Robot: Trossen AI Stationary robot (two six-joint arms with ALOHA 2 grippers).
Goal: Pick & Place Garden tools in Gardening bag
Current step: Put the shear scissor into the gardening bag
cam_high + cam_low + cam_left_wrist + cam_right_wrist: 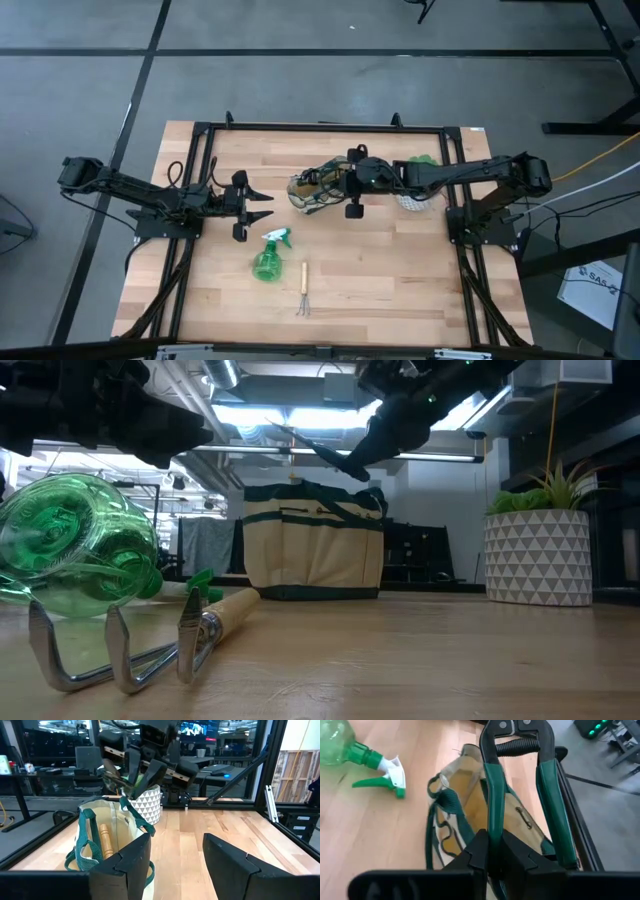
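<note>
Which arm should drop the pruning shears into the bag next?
Right. The right gripper already holds the pruning shears above the gardening bag. The left gripper is open, beside the bag.

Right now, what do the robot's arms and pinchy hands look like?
Both arms are dark, thin and jointed, with thin cables running along them. The left gripper has two black, pointed, wedge-shaped fingers. The right gripper is black and blocky, with tapered, wedge-shaped fingers.

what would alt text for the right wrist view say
The right gripper holds green-handled pruning shears by one handle above the open beige gardening bag. A green spray bottle lies on the wooden table beyond.
</note>
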